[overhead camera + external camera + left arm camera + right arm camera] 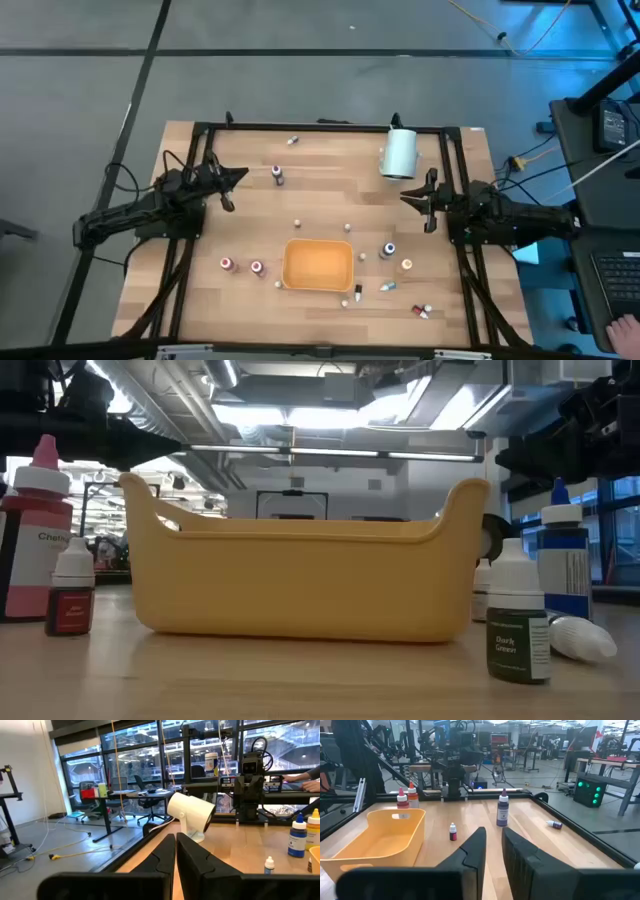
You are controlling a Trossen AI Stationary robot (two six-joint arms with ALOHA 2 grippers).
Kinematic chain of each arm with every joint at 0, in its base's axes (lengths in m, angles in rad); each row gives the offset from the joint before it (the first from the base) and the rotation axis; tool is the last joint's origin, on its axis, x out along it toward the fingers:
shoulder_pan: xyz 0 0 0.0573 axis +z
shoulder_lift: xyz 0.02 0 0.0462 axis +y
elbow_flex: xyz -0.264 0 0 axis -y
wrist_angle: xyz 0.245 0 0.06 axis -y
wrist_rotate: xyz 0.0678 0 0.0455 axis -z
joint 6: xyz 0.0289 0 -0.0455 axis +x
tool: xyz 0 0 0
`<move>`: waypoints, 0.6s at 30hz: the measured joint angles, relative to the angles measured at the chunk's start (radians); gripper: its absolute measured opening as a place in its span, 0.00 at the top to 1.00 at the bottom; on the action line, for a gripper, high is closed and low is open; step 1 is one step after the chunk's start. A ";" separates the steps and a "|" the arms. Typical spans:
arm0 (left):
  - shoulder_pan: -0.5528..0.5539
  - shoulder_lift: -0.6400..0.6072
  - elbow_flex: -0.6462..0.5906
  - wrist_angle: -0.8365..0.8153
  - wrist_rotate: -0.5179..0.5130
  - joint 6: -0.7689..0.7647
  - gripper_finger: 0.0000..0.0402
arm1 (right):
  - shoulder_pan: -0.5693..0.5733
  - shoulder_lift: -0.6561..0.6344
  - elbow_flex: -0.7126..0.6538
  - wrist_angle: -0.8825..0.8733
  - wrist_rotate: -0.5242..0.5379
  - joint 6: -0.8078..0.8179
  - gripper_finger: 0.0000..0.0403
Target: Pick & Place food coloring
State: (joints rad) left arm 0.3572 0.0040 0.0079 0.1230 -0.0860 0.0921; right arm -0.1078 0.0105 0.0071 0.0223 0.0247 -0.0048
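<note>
Food coloring bottles stand and lie scattered on the wooden table: a purple-capped one (pixel 277 176) (pixel 503 810), red-capped ones (pixel 227 264) (pixel 35 530), a blue one (pixel 388 250) (pixel 565 560), an orange-capped one (pixel 407 265) and a dark green dropper (pixel 520 630). My left gripper (pixel 240 178) (pixel 176 840) hovers over the far left, shut and holding nothing. My right gripper (pixel 405 197) (pixel 494 835) hovers at the right, its fingers a narrow gap apart, holding nothing.
An orange tray (pixel 318 265) (pixel 300 580) sits near the table's near edge, between the bottle groups. A large white cylinder (pixel 400 152) (pixel 192 812) stands at the far right. A black frame (pixel 320 127) borders the table. A person's hand (pixel 625 330) shows beyond the right side.
</note>
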 joint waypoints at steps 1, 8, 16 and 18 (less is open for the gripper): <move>0.000 0.000 0.000 0.000 0.000 0.000 0.97 | 0.000 0.000 0.000 0.000 0.000 0.000 0.84; 0.000 0.000 0.000 0.000 0.000 0.000 0.98 | 0.000 0.000 0.000 0.000 0.000 0.000 0.84; 0.000 0.000 0.000 0.000 0.000 0.000 0.97 | 0.000 0.000 0.000 0.000 0.000 0.000 0.84; 0.000 0.000 0.000 0.000 0.000 0.000 0.97 | 0.000 0.000 0.000 0.000 0.000 0.000 0.84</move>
State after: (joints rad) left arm 0.3569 0.0041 0.0082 0.1231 -0.0860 0.0921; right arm -0.1076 0.0109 0.0071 0.0222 0.0246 -0.0051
